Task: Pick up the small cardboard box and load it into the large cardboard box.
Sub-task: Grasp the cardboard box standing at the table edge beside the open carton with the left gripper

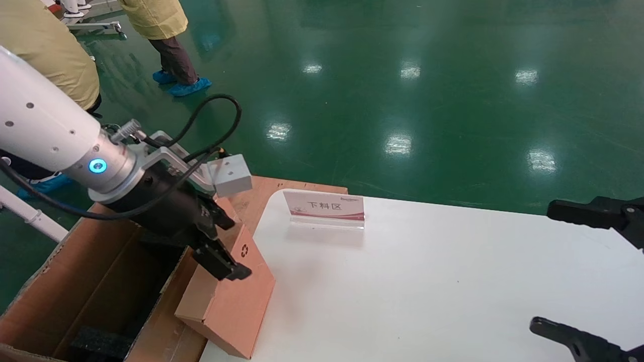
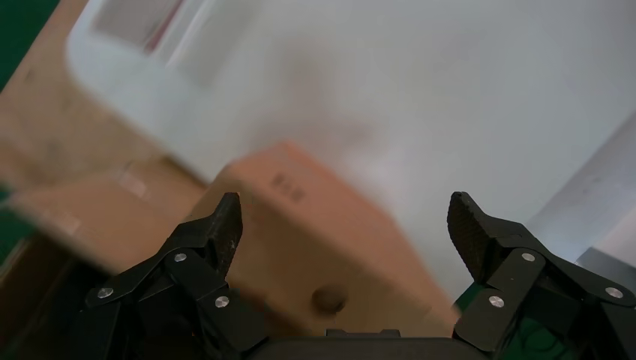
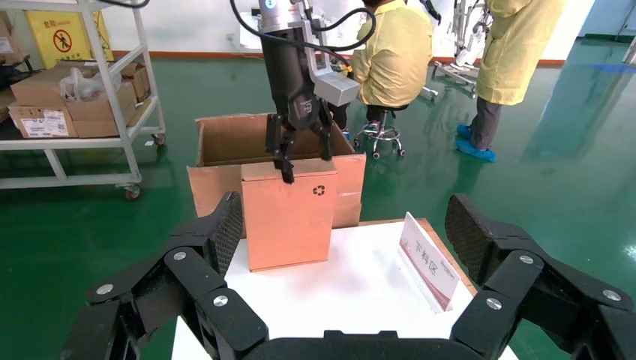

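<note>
The small cardboard box (image 1: pixel 234 301) (image 3: pixel 289 214) stands upright at the left edge of the white table (image 1: pixel 427 281), with its recycling symbol on the face turned toward the right arm. My left gripper (image 1: pixel 224 241) (image 2: pixel 349 221) (image 3: pixel 300 150) hangs open over the box's top; one finger is at a box edge and the other stands well clear of it. In the left wrist view the box (image 2: pixel 315 240) shows a round hole. The large cardboard box (image 1: pixel 75 281) (image 3: pixel 225 142) stands open beside the table, just past the small box. My right gripper (image 1: pixel 542 266) (image 3: pixel 346 221) is open over the table's right end.
A small sign plate (image 1: pixel 324 206) (image 3: pixel 427 259) stands on the table's far side. Two people in yellow coats (image 3: pixel 390 52) are behind the carton, one of them on a stool. A shelf cart with boxes (image 3: pixel 75 97) stands on the green floor.
</note>
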